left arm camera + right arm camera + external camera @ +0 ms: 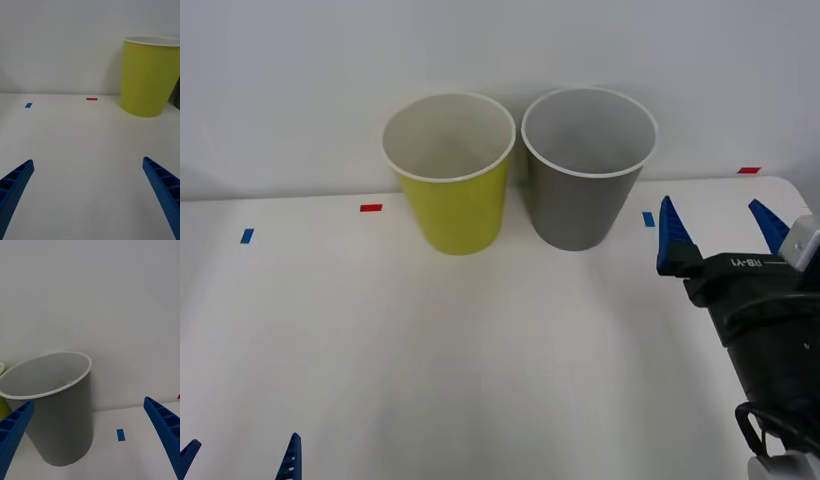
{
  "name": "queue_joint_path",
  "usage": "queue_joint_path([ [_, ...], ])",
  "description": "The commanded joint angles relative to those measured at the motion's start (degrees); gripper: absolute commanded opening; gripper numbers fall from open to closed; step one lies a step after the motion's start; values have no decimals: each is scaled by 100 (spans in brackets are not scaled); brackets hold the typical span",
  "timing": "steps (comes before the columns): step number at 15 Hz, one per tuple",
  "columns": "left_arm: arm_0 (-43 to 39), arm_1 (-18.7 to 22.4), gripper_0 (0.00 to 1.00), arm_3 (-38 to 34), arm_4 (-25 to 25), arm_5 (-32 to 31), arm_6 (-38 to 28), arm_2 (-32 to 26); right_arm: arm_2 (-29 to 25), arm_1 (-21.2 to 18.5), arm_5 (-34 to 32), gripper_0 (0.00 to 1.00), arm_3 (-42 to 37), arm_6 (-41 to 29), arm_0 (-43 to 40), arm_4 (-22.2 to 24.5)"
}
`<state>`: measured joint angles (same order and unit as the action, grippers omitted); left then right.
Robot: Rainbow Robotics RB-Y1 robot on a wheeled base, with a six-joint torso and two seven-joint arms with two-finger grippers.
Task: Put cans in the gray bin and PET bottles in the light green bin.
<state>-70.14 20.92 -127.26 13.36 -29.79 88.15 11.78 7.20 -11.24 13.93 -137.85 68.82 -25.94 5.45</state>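
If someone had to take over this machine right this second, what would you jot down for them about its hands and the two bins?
Right hand: open, holding nothing, raised beside the gray bin, on its right.
Left hand: open, holding nothing, raised over the table's near left edge.
Light green bin and gray bin stand upright side by side at the back of the table, green on the left. What shows of their insides looks bare; the bottoms are hidden.
No can or bottle lies on the table, so I cannot tell what is sorted or left.
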Motion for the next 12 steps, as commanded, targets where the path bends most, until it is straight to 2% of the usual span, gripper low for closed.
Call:
queue_joint_path([
  [1,0,0,100,0,0,0,0,0,36,-10,-919,100,460,26,-201,-44],
  [3,0,0,100,0,0,0,0,0,10,8,-1850,100,1023,88,-360,-53],
  [8,0,0,100,0,0,0,0,0,53,-80,-2966,100,1128,430,-1388,-202],
  [12,0,0,100,0,0,0,0,0,300,-291,-3564,100,1128,1555,-2170,-756],
])
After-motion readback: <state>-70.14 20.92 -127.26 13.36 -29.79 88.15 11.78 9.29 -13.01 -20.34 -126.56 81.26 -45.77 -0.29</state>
